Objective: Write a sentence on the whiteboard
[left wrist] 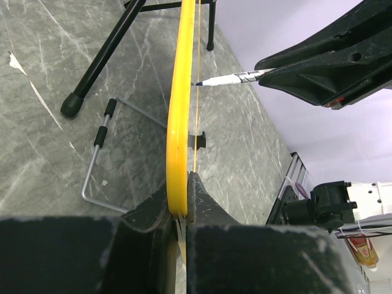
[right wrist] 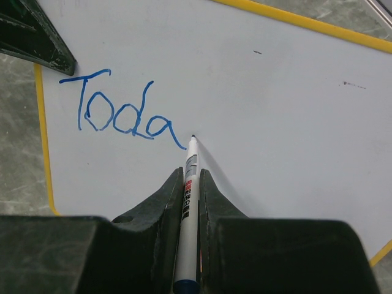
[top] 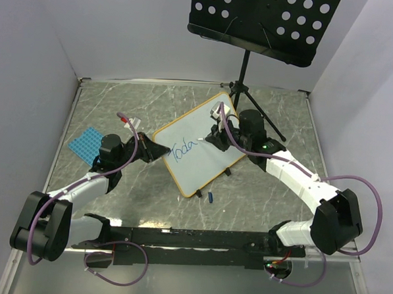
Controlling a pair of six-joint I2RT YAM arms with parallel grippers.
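The left gripper (left wrist: 182,205) pinches the whiteboard (left wrist: 177,110) by its yellow edge, probably to steady it against writing pressure. The right gripper (right wrist: 190,187) clamps a marker (right wrist: 192,160), its tip just past the sentence (right wrist: 119,113) (only "Toda" so far), placed for the next letter.

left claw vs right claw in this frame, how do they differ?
The left claw is shut on the yellow frame edge of the whiteboard; the right claw is shut on a marker. The left claw sits at the board's rim beside the T of the sentence, which reads "Toda"; the right claw is over the white face, marker tip just past the "a". Shared: both are black and both are gripping something.
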